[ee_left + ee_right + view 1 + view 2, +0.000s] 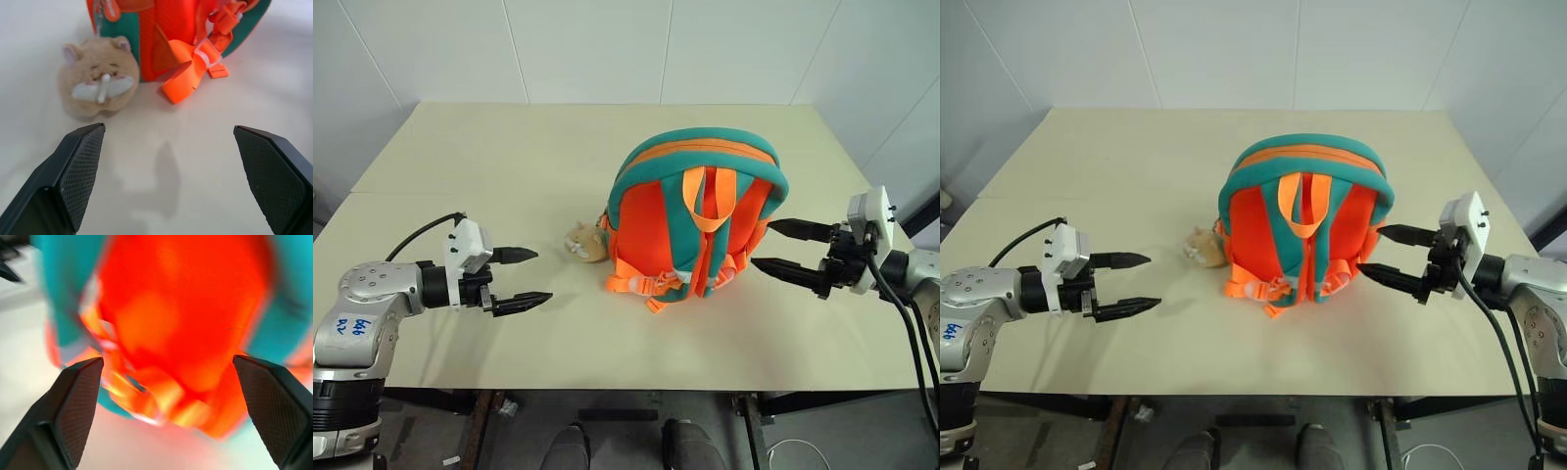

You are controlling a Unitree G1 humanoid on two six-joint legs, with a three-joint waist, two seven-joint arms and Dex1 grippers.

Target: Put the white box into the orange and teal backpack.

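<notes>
Left gripper (529,276): fingers spread wide, holding nothing, over bare table (460,166) near the front edge, close to the plush toy (585,241)
Right gripper (781,247): spread wide, empty, fingertips just beside the backpack (700,215)
Backpack: upright mid-table, straps facing the front edge
Box: cannot tell where it is
Room: far half and left corners bare

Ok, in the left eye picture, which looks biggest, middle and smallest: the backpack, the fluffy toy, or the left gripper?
1. The orange and teal backpack, by far the biggest.
2. The left gripper.
3. The plush toy, much smaller than the open gripper.
</notes>
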